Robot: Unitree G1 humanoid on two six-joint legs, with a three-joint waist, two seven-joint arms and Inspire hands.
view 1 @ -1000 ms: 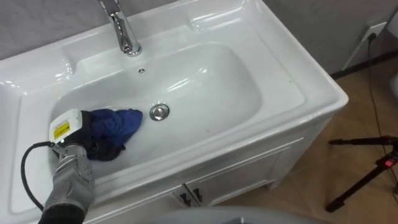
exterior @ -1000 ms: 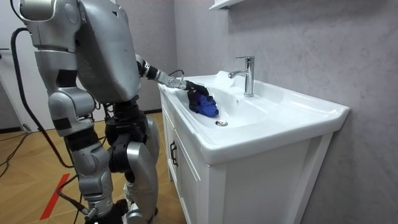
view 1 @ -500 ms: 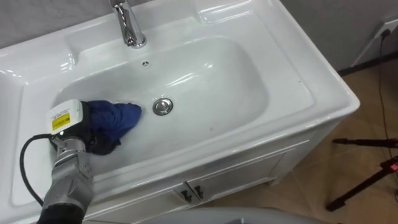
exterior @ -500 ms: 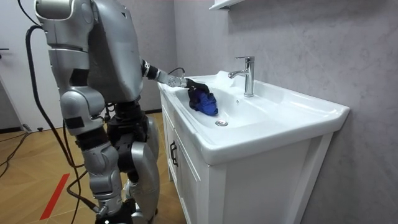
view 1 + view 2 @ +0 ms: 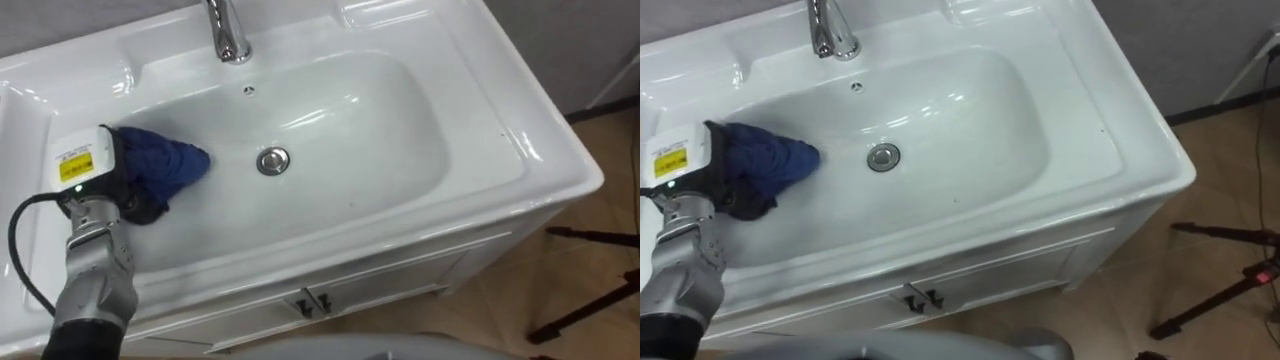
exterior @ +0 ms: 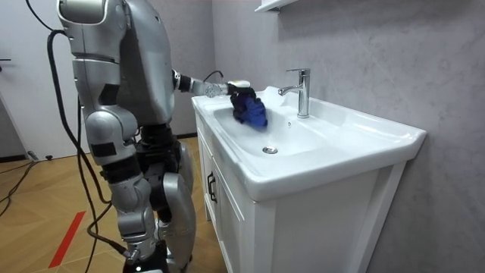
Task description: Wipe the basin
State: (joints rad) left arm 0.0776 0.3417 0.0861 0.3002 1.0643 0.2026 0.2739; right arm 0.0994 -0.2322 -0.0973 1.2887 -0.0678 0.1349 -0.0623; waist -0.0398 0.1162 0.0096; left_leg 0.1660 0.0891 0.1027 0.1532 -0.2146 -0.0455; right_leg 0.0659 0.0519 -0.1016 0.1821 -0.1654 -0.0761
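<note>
The white basin (image 5: 360, 130) has a chrome faucet (image 5: 228, 35) at the back and a round drain (image 5: 272, 160) in the middle. A crumpled blue cloth (image 5: 158, 165) lies against the basin's left slope, a little left of the drain. My left hand (image 5: 85, 165) comes in over the left rim, its dark fingers curled into the cloth. In the room view I stand at the cabinet's front with that arm stretched out, and the cloth (image 6: 250, 111) is raised near the basin's far side.
Under the basin is a white cabinet with two small door handles (image 5: 310, 300). A dark tripod (image 5: 1220, 290) stands on the wooden floor to my right. The grey wall runs close behind the faucet, and a shelf (image 6: 273, 4) hangs above.
My left hand has dragged the cloth away from the drain, up the left slope toward the back. The eye view has shifted, so the basin sits further right in it.
</note>
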